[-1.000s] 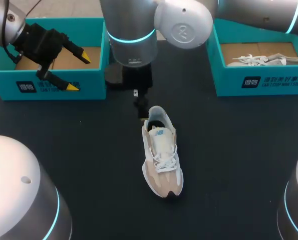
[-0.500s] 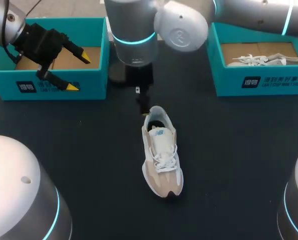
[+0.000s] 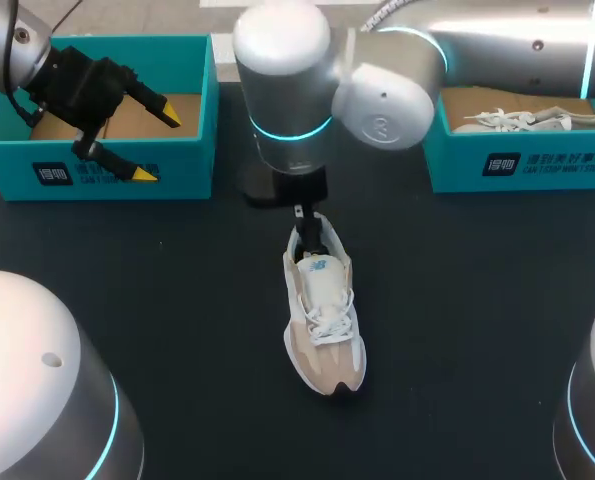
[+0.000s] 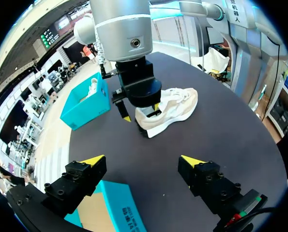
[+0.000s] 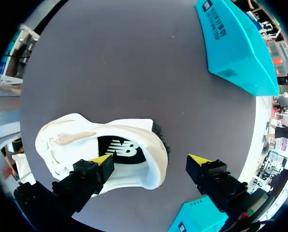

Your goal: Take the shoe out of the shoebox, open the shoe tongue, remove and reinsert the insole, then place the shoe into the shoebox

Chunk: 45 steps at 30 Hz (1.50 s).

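A beige and white shoe [image 3: 322, 320] lies on the dark table, toe towards me, its dark insole [image 5: 119, 150] showing in the opening. My right gripper [image 3: 307, 228] hangs open over the heel. In the right wrist view one finger stands over the insole and the other outside the heel, so the heel collar [image 5: 158, 162] lies between them, within the right gripper [image 5: 150, 160]. My left gripper [image 3: 157, 145] is open and empty above the front wall of the left teal shoebox [image 3: 97, 165]. From the left gripper [image 4: 143, 160] I see the shoe [image 4: 175, 106] ahead.
A second teal shoebox [image 3: 517, 165] at the back right holds another white shoe [image 3: 517, 122]. The right arm's thick wrist [image 3: 287, 90] hangs over the table's back middle. A teal shoebox [image 5: 235, 43] lies beyond the heel in the right wrist view.
My right arm has swung right and towards the shoe, bringing its gripper from behind the heel to over the heel opening. The left arm and the shoe have stayed put.
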### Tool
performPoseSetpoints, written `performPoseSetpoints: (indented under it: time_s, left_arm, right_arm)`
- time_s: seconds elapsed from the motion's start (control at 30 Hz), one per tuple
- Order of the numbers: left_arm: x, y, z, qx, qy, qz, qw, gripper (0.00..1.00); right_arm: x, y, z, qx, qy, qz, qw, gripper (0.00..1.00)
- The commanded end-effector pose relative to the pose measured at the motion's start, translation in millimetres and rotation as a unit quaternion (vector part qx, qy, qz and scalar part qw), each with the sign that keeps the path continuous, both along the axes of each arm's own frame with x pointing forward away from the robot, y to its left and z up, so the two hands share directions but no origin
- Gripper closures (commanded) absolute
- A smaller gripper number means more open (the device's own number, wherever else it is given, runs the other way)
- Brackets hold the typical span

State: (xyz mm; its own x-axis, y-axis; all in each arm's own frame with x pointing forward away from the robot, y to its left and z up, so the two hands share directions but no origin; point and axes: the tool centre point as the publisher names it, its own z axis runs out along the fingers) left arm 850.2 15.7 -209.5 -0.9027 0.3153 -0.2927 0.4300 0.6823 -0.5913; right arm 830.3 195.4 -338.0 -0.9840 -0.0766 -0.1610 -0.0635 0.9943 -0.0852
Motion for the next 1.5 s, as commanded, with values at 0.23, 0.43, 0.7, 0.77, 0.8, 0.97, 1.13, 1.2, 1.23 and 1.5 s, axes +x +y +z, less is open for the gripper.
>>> performPoseSetpoints:
  time_s: [0.23,0.43,0.7,0.77,0.8,0.97,1.13,1.2,1.23,1.5]
  left_arm:
    - [-1.1,0,0,0.002,-0.001,0.001,1.000,0.00]
    - [-1.1,0,0,0.002,-0.001,0.001,1.000,0.00]
    - [-1.1,0,0,0.002,-0.001,0.001,1.000,0.00]
    - [-1.1,0,0,0.002,-0.001,0.001,1.000,0.00]
    - [-1.1,0,0,0.002,-0.001,0.001,1.000,0.00]
    - [-1.1,0,0,0.002,-0.001,0.001,1.000,0.00]
    - [-1.1,0,0,0.002,-0.001,0.001,1.000,0.00]
    - [-1.1,0,0,0.002,-0.001,0.001,1.000,0.00]
    - [-1.1,0,0,0.002,-0.001,0.001,1.000,0.00]
    - [-1.1,0,0,0.002,-0.001,0.001,1.000,0.00]
  right_arm:
    - [16.0,-14,-15,0.007,0.003,-0.005,1.000,0.29]
    - [16.7,-10,-22,0.005,0.007,0.002,1.000,0.38]
    - [15.3,-4,-27,0.012,0.011,-0.008,1.000,0.39]
    - [16.0,-4,-30,0.009,0.012,-0.009,1.000,0.53]
    - [16.3,-3,-31,0.008,0.012,-0.009,1.000,0.57]
    - [15.9,-3,-35,0.002,0.015,-0.010,1.000,0.69]
    - [14.6,-1,-40,-0.012,0.004,-0.021,1.000,1.00]
    - [14.8,-1,-42,-0.011,-0.002,-0.033,0.999,1.00]
    - [14.9,-2,-43,-0.013,-0.003,-0.038,0.999,1.00]
    - [14.9,-3,-36,-0.015,-0.020,-0.063,0.998,1.00]
